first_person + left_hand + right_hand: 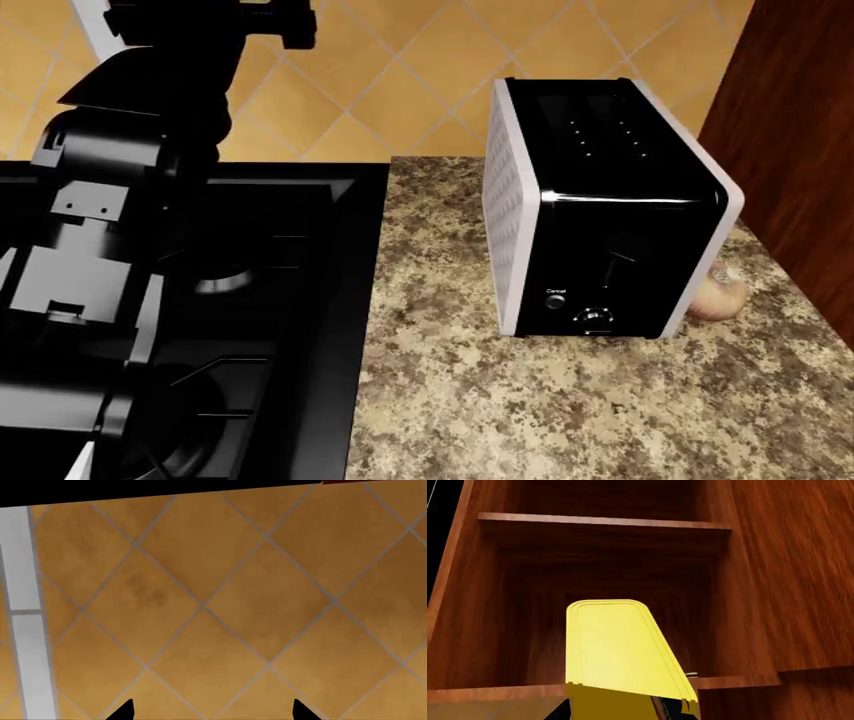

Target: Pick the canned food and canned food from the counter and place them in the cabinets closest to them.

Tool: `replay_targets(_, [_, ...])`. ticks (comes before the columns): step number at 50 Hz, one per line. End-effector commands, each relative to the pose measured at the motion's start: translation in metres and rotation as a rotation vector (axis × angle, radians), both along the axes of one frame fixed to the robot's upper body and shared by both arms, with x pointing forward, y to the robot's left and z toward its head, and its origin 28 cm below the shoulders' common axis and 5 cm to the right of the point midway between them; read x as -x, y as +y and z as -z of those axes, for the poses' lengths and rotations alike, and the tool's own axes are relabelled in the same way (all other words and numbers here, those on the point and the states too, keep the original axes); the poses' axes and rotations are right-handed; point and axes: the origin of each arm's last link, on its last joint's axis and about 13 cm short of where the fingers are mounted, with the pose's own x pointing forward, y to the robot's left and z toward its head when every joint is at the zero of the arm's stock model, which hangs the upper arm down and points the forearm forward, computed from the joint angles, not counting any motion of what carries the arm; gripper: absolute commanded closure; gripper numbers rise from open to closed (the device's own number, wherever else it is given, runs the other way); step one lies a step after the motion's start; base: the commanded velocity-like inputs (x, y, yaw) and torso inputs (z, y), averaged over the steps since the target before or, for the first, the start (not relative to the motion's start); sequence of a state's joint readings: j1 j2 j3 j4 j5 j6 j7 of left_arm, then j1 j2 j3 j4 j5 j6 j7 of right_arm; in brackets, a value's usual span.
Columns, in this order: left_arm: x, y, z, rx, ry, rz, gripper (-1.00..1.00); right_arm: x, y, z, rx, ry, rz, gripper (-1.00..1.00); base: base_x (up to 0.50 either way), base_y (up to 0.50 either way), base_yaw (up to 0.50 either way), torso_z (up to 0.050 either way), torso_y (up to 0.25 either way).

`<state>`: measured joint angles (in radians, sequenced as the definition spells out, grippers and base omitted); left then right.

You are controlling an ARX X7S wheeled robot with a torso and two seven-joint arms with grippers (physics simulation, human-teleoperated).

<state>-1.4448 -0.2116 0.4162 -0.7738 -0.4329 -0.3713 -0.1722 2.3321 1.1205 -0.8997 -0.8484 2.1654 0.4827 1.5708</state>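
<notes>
My right gripper is shut on the flat yellow tin, which sticks out from between the jaws. The tin is held in front of an open reddish-brown cabinet, just above the front edge of its lower shelf; an upper shelf lies beyond. My left gripper is open and empty, facing a tan tiled wall. The red-and-white can is out of view. The granite counter shows in the head view, with no can on it.
A black and white toaster stands on the counter, with a pale onion behind it. A black stove is left of the counter. My left arm rises over the stove. A cabinet side stands at right.
</notes>
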Motion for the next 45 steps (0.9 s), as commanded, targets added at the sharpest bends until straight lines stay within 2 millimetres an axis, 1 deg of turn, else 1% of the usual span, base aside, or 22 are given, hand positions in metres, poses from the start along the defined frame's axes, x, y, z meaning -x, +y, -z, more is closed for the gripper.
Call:
replay_targets(1, [0.0,0.001,-0.001,0.002,0.001,-0.003,-1.0,0.002,0.005,-0.028,0.031,-0.084,-0.001,1.0,0.0,0.0,0.0,0.0,0.0])
replay_targets(8, [0.0,0.0,0.0,0.003,0.002,0.0,-1.0,-0.007,0.014,-0.046,0.042,-0.077,0.006,1.0,0.0,0.0,0.0,0.0,0.0])
replay_targets(19, [0.001,0.0,-0.001,0.001,0.0,0.0,-1.0,-0.027,0.023,-0.08,0.031,0.009,0.048,1.0,0.0,0.0,0.0,0.0,0.0])
replay_targets(30, [0.0,0.001,0.0,-0.006,0.009,-0.012,-1.0,-0.044,0.025,-0.099,0.023,0.122,0.094,1.0,0.0,0.0,0.0,0.0,0.0])
replay_targets(35, [0.001,0.001,-0.002,-0.014,0.004,-0.013,-1.0,-0.051,0.031,-0.108,0.033,0.183,0.09,1.0,0.0,0.0,0.0,0.0,0.002])
replay_targets(45, [0.001,0.001,-0.003,-0.012,0.001,-0.013,-1.0,-0.055,0.039,-0.125,0.036,0.211,0.075,1.0,0.0,0.0,0.0,0.0,0.0])
